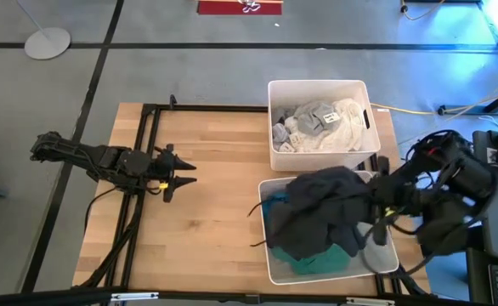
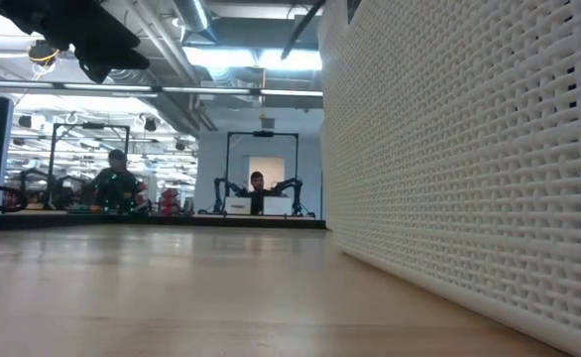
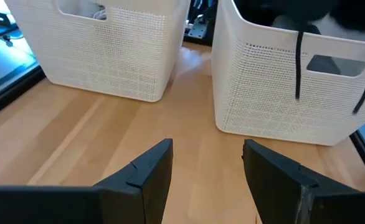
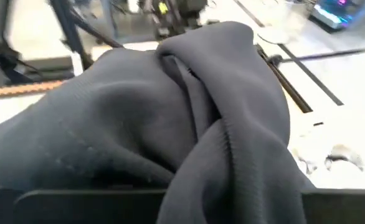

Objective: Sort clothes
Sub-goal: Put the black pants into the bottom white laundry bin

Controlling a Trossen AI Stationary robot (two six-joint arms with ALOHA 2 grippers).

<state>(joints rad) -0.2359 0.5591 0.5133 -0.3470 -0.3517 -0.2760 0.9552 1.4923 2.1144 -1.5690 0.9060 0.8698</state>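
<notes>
A dark grey garment (image 1: 321, 212) hangs bunched over the near white bin (image 1: 273, 263), which also holds teal cloth (image 1: 330, 259). My right gripper (image 1: 381, 209) is at the garment's right end, shut on it. The garment (image 4: 170, 118) fills the right wrist view and hides the fingers. The far white bin (image 1: 276, 153) holds white, cream and light grey clothes (image 1: 321, 123). My left gripper (image 1: 179, 174) hovers open over the table's left part, pointing toward the bins; nothing is between its fingers (image 3: 151, 171). My right gripper holds the dark grey garment by its right-hand end (image 1: 366, 206), coming from the table's right side and slanting down. The cloth itself hides the fingers, so layers cannot be told. The garment droops in thick slack folds (image 4: 220, 124) over the near bin and the clothes in it.
Bare wooden table (image 1: 206, 212) lies between my left gripper and the bins. A black frame rail (image 1: 147, 144) runs along the table's left and far sides. Dark cords (image 3: 298, 68) hang over the near bin's wall (image 3: 282, 106). People sit at benches far behind the table (image 2: 117, 183).
</notes>
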